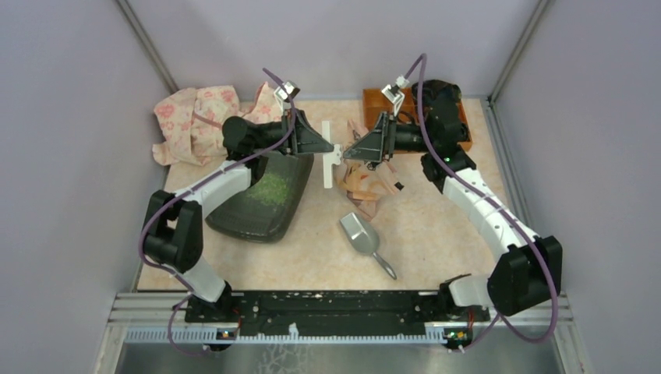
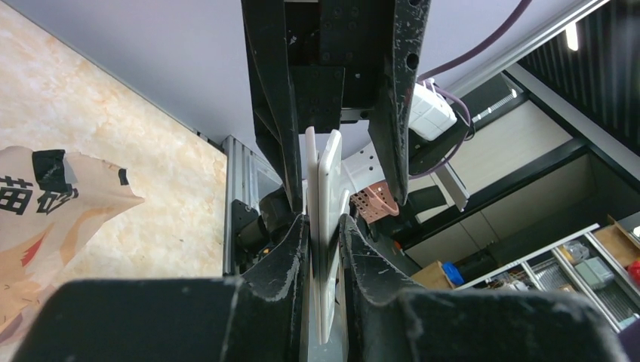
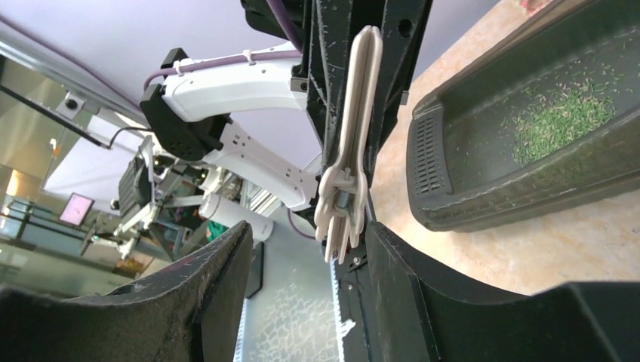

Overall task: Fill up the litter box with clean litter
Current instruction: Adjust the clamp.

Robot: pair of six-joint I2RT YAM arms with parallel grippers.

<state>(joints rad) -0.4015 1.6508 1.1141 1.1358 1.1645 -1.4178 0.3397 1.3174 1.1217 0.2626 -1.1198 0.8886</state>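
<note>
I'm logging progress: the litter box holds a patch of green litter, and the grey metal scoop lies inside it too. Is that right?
Not quite. The litter box does hold a patch of green litter, but the grey metal scoop lies outside it, on the table, as the top external view shows.

Printed on the peach bag: dark Chinese characters, seemingly 猫砂, the first cropped at the edge. Nothing else legible.
</note>
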